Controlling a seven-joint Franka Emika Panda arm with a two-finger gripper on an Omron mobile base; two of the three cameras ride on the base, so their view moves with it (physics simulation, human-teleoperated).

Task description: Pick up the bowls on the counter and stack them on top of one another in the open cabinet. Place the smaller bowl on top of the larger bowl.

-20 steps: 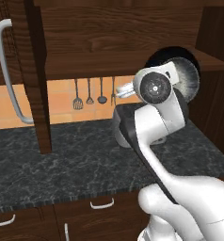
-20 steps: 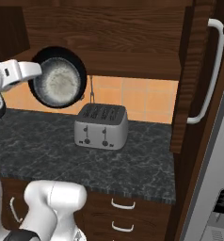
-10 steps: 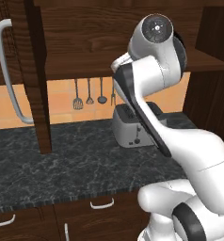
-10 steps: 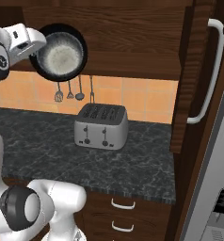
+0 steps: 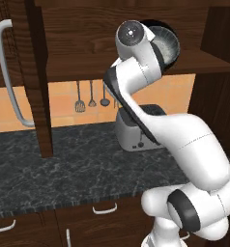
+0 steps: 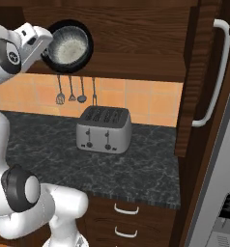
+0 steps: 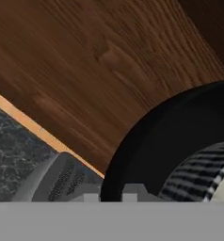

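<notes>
Raised since a second ago, the wide glossy black bowl [image 6: 67, 46] now tilts at the dark wooden cabinet shelf [image 6: 136, 65]. Gripper [image 6: 45, 50] holds its rim, seemingly closed on it; the bowl is not yet set down, and placing the stack in the cabinet remains.

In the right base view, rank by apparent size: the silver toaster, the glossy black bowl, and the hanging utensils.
1. Silver toaster, though nearer the camera.
2. Glossy black bowl, held up at the shelf.
3. Hanging utensils, clearly smallest.

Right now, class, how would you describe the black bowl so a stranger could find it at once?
Look at the dark wooden cabinet above the stone counter. At its shelf edge, above the silver toaster, the white arm holds up the black bowl. It is round, tilted on edge, a smaller bowl's pale speckled inside showing within it.
</notes>
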